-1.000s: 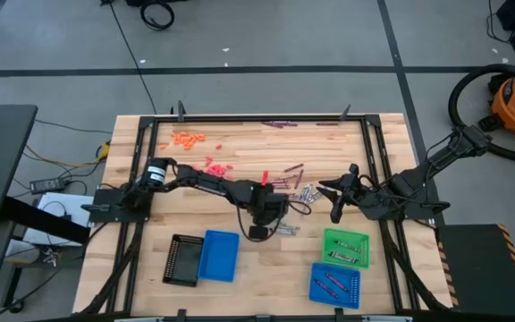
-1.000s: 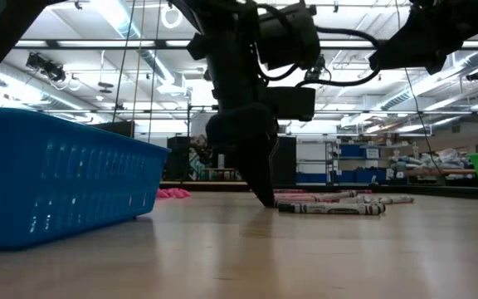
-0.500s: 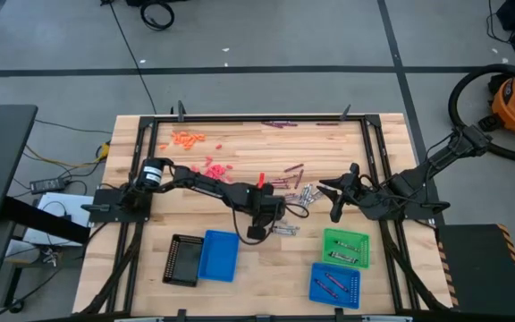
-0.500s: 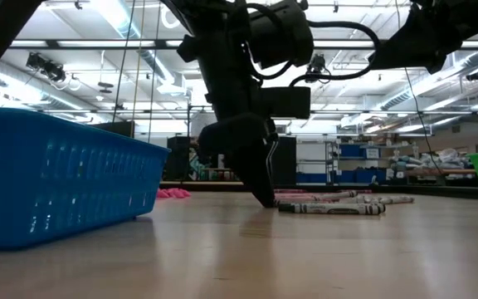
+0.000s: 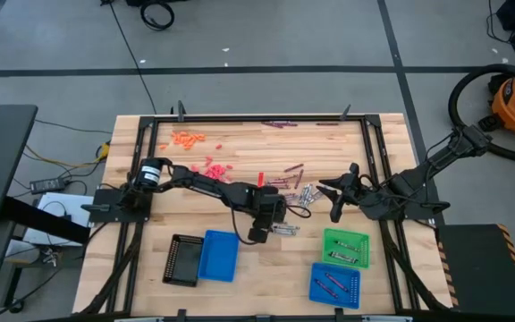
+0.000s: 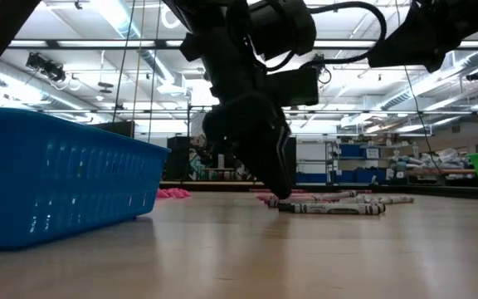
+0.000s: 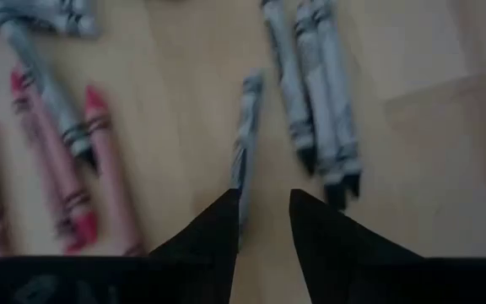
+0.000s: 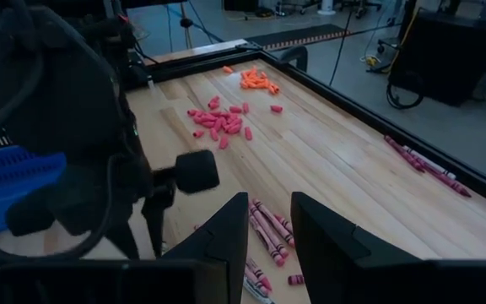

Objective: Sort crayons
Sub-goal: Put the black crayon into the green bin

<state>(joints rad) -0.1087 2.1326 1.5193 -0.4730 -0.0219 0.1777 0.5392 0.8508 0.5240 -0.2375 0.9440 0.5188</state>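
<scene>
My left gripper (image 7: 264, 203) points steeply down at mid-table (image 5: 269, 225), open, its tips close to the wood (image 6: 282, 193). A silver-grey crayon (image 7: 245, 139) lies flat with its near end at one fingertip (image 7: 228, 207), inside the gap. More silver-grey crayons (image 7: 319, 110) and red-pink ones (image 7: 91, 160) lie flat around it. Orange bits (image 5: 186, 138) and red-pink bits (image 5: 211, 166) are piled at the far left. My right gripper (image 8: 268, 211) waits open and raised at the table's right (image 5: 336, 204). My left gripper has one fingertip (image 7: 228, 207) right at the near end (image 7: 240, 181) of a silver-grey crayon that lies flat on the table, lengthwise to the fingers. I cannot tell whether the finger touches it. The crayon's near end is between the fingers.
A black tray (image 5: 182, 259) and a blue tray (image 5: 219, 255) stand near the front edge, left of centre. A green tray (image 5: 345, 248) and a second blue tray (image 5: 335, 284) with crayons stand at the front right. Dark purple crayons (image 5: 280, 124) lie along the far rail.
My left gripper has tipped at the wrist, and its fingertips have swung low over the wood toward the table's right, closer to the silver-grey crayons. The crayons lie as before.
</scene>
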